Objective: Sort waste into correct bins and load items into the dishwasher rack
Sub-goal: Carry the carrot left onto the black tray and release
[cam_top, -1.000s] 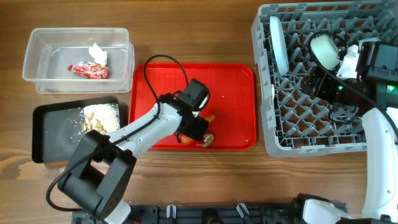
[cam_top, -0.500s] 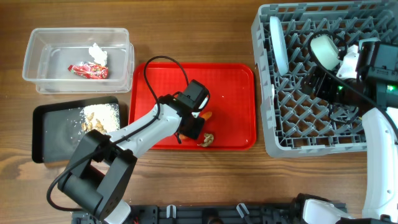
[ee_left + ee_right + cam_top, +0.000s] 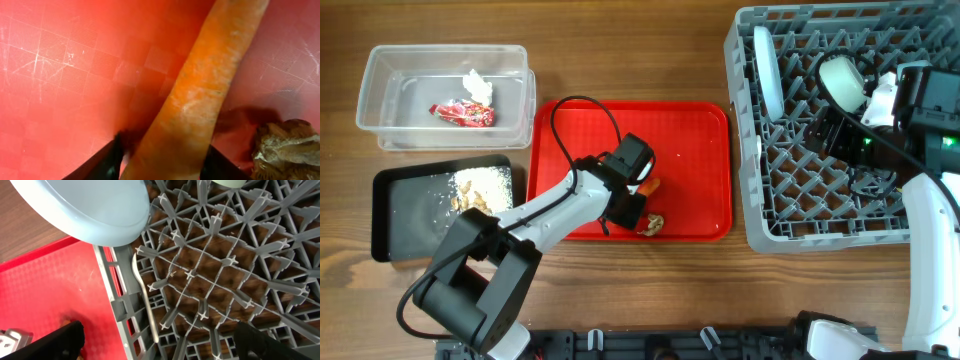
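Observation:
A small orange carrot (image 3: 651, 186) lies on the red tray (image 3: 690, 140). My left gripper (image 3: 638, 200) is closing on the carrot (image 3: 200, 100), with a black finger (image 3: 107, 162) at each side of it. A brown food lump (image 3: 651, 224) sits just beside the carrot, also seen as a crinkled lump (image 3: 287, 147) in the left wrist view. My right gripper (image 3: 838, 128) hangs open over the grey dishwasher rack (image 3: 820, 200), nothing between its fingers (image 3: 62, 340). A pale blue plate (image 3: 767, 70) stands upright in the rack, and a white spoon (image 3: 145, 295) lies by its wall.
The clear tub (image 3: 380, 100) at far left holds a red wrapper (image 3: 462, 114) and white tissue (image 3: 478, 86). The black tray (image 3: 395, 215) below it holds rice scraps (image 3: 480, 188). A pale bowl (image 3: 843, 80) sits in the rack by the right arm.
The left gripper's jaws have narrowed around the carrot, which has shifted a little on the red tray. The right arm has not moved.

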Action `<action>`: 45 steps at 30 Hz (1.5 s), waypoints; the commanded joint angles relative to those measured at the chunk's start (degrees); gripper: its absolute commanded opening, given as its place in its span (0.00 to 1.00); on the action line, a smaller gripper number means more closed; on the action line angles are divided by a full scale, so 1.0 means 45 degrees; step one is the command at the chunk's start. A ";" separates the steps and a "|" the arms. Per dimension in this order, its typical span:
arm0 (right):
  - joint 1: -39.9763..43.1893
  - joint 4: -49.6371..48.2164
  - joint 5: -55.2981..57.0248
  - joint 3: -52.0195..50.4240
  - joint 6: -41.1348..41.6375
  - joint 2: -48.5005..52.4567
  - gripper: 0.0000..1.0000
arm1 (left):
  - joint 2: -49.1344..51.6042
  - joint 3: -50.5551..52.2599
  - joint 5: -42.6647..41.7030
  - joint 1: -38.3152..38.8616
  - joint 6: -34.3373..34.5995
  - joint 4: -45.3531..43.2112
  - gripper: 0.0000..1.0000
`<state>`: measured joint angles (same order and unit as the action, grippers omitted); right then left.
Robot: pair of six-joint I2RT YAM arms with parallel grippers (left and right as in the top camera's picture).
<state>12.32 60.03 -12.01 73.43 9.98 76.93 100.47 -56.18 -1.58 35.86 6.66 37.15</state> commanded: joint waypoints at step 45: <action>0.0044 0.0019 -0.0219 -0.0015 -0.0189 0.0126 0.97 | -0.2317 -0.0899 0.0617 -1.5033 0.4624 0.2127 0.05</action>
<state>12.32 60.16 -12.01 73.43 9.98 76.93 84.95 -59.29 1.04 -31.31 26.48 47.29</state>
